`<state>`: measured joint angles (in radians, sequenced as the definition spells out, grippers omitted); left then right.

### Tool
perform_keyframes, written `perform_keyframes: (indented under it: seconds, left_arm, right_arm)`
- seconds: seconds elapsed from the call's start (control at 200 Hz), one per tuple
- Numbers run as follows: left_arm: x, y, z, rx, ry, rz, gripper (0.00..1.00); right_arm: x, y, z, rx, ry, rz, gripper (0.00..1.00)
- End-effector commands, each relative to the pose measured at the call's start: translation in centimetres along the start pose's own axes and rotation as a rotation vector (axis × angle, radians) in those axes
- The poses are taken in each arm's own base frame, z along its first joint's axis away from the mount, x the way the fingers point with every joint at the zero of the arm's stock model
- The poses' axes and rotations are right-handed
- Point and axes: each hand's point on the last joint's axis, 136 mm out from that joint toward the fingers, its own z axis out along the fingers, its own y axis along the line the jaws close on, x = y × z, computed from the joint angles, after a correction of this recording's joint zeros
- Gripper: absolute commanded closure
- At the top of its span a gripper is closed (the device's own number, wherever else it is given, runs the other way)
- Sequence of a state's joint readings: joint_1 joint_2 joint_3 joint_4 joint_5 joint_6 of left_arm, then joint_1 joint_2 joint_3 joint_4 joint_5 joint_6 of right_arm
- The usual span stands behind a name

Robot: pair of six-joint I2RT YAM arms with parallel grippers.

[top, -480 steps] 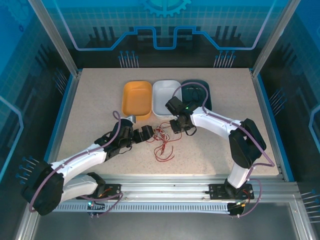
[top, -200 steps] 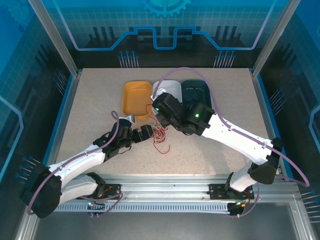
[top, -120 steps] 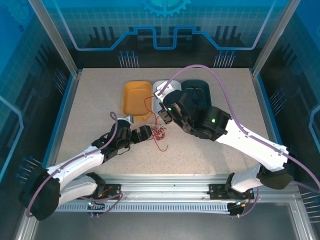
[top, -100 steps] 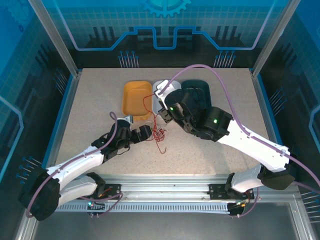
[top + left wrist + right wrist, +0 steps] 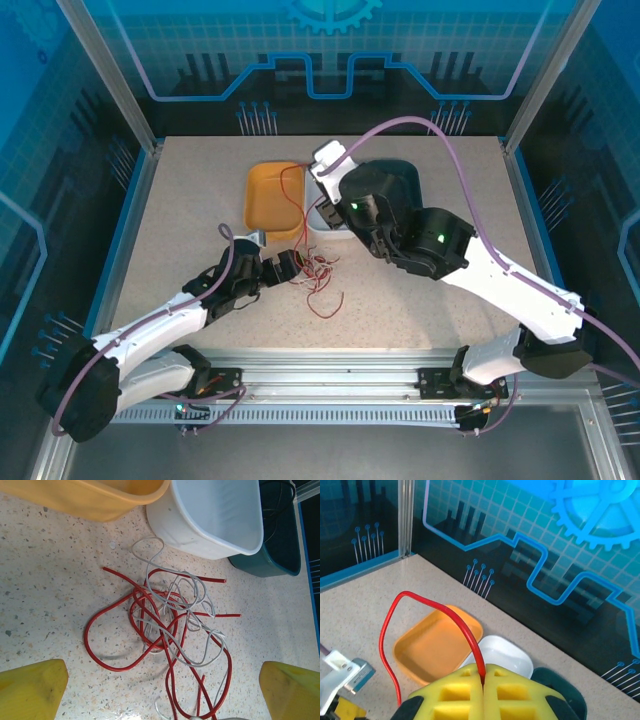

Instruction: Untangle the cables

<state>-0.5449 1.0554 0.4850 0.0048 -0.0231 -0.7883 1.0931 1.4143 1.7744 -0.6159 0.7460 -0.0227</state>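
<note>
A tangle of red cables (image 5: 150, 625) and a pale whitish cable (image 5: 190, 587) lies on the speckled table, between and ahead of my left gripper's yellow fingers (image 5: 30, 687). The left gripper (image 5: 160, 700) is open, with strands running under its gap. From above, the pile (image 5: 318, 282) sits just right of the left gripper (image 5: 290, 265). My right gripper (image 5: 483, 672) is raised above the trays and shut on one red cable (image 5: 445, 607), which arches up and drops left toward the pile. In the top view that gripper (image 5: 316, 190) hangs over the white tray.
Three trays stand in a row behind the pile: orange (image 5: 270, 195), white (image 5: 210, 515), dark teal (image 5: 400, 175) with thin black wire (image 5: 277, 492) inside. The white tray's near wall is close to the tangle. Metal posts and blue panels ring the table.
The right gripper has risen and swung toward the back over the trays, drawing a red cable up out of the pile. The pile shifted and spread. The left arm has hardly moved.
</note>
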Motion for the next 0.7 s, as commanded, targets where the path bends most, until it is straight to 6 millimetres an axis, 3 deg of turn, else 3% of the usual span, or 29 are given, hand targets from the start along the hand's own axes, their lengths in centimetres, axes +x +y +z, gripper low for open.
perform_keyframes:
  seconds: [0.0,0.2,0.41,0.54,0.695]
  left_arm:
    - [0.2,1.7,-0.1,-0.057,-0.010,-0.035,0.01]
    - [0.0,4.3,-0.8,-0.143,-0.045,-0.113,0.01]
    - [-0.1,4.9,-1.3,-0.138,-0.065,-0.139,0.01]
    - [-0.1,4.8,-1.3,-0.134,-0.065,-0.140,0.01]
    - [-0.3,4.3,-1.3,-0.109,-0.064,-0.131,0.01]
  right_arm:
    - [-2.0,-1.1,-0.1,0.063,-0.040,0.001,1.00]
    - [-3.0,-2.5,-0.2,0.095,-0.047,0.014,1.00]
    - [-3.1,-4.5,-0.1,0.129,-0.058,0.097,1.00]
    - [-2.1,-5.0,0.8,0.128,-0.048,0.183,1.00]
    - [0.4,-4.2,2.4,0.096,0.001,0.279,1.00]
